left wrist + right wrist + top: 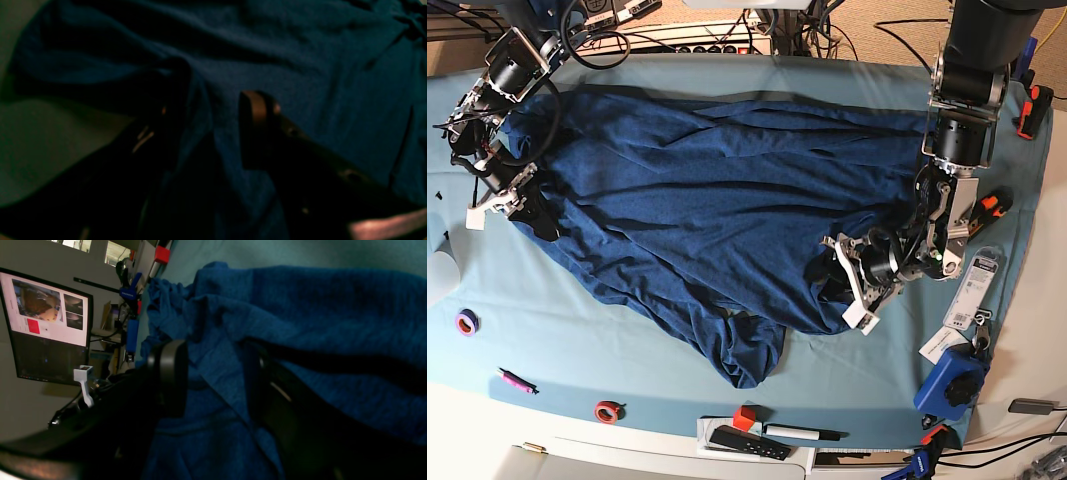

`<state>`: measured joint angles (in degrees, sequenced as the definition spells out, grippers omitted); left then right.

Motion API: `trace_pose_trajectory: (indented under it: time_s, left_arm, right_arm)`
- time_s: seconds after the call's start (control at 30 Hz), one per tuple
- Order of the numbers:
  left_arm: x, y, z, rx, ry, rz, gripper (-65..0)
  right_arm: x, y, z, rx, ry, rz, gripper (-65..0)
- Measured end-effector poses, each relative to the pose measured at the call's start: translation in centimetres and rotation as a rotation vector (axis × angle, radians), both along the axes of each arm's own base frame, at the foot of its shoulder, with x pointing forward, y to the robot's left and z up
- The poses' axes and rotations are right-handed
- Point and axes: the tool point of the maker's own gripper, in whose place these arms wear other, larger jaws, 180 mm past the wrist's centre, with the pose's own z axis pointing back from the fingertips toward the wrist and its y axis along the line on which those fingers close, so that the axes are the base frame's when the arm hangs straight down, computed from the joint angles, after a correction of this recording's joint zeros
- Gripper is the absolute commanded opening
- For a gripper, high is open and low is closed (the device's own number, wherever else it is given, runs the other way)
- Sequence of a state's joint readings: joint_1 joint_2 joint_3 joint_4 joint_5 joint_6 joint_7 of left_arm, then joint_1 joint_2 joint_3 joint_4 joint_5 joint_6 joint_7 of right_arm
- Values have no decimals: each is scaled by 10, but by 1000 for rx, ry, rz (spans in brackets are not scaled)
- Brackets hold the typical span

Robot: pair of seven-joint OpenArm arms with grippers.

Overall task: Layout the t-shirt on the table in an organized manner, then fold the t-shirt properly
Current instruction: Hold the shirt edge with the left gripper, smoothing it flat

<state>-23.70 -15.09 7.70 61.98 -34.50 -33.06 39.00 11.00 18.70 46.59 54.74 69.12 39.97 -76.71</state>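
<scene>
The dark navy t-shirt (707, 190) lies spread and wrinkled across the teal-covered table (627, 370), with a bunched corner hanging toward the front. My left gripper (845, 285) rests low on the shirt's right edge. In the left wrist view its jaws (210, 106) stand apart with a ridge of the t-shirt (300, 50) running between them. My right gripper (517, 200) is at the shirt's far left edge. In the right wrist view it (213, 373) is open, with the t-shirt (317, 306) lying between its fingers and draped over one of them.
Two tape rolls (466, 322) (608, 411), a pink marker (515, 381), a red block (744, 417), a black remote (747, 442) and a pen (802, 433) lie along the front. A blue tool (950, 385) and tags (975, 280) sit at the right. A monitor (46, 326) stands beyond the table.
</scene>
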Motion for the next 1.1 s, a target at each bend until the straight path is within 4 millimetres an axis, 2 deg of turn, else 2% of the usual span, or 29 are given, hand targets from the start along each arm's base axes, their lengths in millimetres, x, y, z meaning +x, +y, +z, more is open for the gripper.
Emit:
trace_pose_trajectory:
  time_s: [0.33, 0.43, 0.53, 0.7, 0.97, 1.1]
  left_arm:
    - [4, 0, 3, -5, -27, 9, -369]
    - [17, 13, 2, 39, -62, 95, -368]
    - [19, 20, -2, 80, -68, 111, -368]
    - [11, 17, -8, 92, -27, 76, -297]
    - [10, 8, -1, 28, -24, 66, -296]
    - [8, -4, -2, 7, -14, 59, -296]
  right_arm:
    - [0, 0, 0, 0, 0, 0, -379]
    - [0, 0, 0, 0, 0, 0, -379]
    - [0, 0, 0, 0, 0, 0, -379]
    - [0, 0, 0, 0, 0, 0, -379]
    - [0, 0, 0, 0, 0, 0, -379]
    - [0, 0, 0, 0, 0, 0, -379]
